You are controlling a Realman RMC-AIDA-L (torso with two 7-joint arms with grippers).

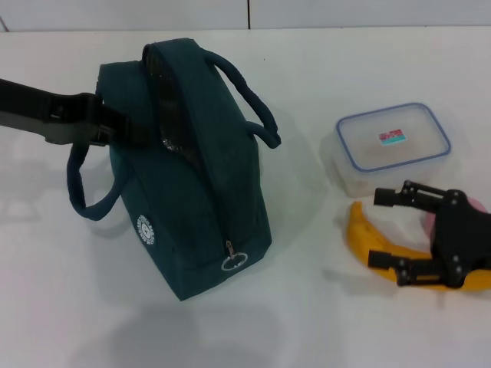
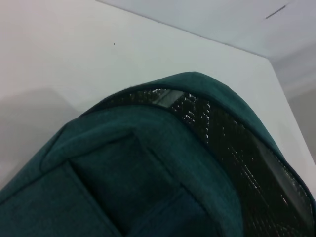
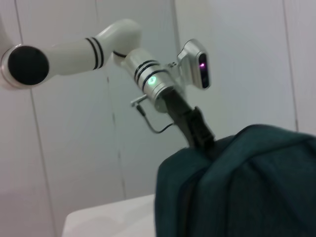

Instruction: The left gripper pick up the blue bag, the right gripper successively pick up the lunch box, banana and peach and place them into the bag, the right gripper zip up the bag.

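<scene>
Left end effector (image 1: 107, 126) gripping blue bag (image 1: 192, 199), right end effector (image 1: 399, 230) spread above banana (image 1: 368, 238)

A plain white, smooth-topped bench (image 1: 322, 307) fills most of the head view, carrying soft grey shadows. Behind its far edge stands a pale panelled wall (image 1: 345, 11) with a thin dark vertical seam, possibly a joint between panels.

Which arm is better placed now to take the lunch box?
The right. Its pincer is open, over the banana and just in front of the lunch box. The left pincer is busy gripping the blue bag.
</scene>
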